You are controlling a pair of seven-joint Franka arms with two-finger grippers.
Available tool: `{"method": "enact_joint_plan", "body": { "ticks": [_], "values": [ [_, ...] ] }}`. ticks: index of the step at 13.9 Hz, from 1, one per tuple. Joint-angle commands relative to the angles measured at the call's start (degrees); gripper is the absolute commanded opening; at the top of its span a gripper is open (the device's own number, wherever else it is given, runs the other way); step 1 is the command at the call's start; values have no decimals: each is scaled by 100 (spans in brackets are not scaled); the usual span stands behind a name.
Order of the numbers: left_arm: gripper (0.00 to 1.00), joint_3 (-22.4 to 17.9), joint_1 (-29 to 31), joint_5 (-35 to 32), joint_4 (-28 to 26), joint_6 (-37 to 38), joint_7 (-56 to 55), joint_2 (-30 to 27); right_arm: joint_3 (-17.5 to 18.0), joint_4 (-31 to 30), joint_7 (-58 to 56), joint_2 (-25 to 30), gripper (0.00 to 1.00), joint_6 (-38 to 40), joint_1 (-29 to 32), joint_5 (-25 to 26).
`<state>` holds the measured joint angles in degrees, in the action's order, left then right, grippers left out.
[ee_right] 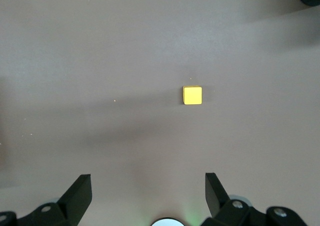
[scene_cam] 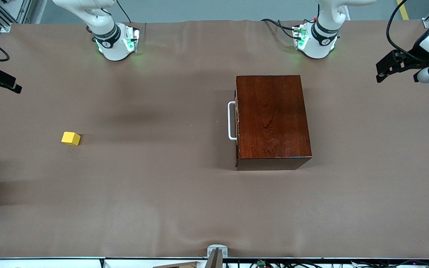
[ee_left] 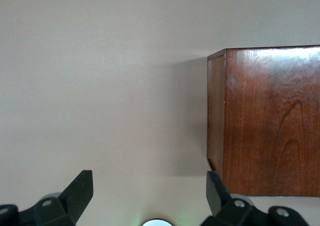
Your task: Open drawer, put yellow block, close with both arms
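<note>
1. While both arms wait high, your drawer sits shut in the box toward the left arm's end, handle facing the yellow block.
2. Left gripper is spread over bare table beside the box.
3. Right gripper is spread, holding nothing, probably above the block.
</note>
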<state>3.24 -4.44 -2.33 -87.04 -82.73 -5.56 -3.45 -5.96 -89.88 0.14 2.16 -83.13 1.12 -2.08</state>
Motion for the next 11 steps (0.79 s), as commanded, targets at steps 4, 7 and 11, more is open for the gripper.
{"method": "enact_joint_plan", "body": {
  "ticks": [4,7,11],
  "values": [
    [100,36,-12,102,82,82,-32,82,7,-144,30,153,100,-45,10,15],
    [100,246,-21,40,100,-41,-41,187,43,-136,30,153,100,-28,20,15],
    [100,720,-30,22,126,-155,-294,529,16,-144,30,153,100,-37,19,15]
  ]
}}
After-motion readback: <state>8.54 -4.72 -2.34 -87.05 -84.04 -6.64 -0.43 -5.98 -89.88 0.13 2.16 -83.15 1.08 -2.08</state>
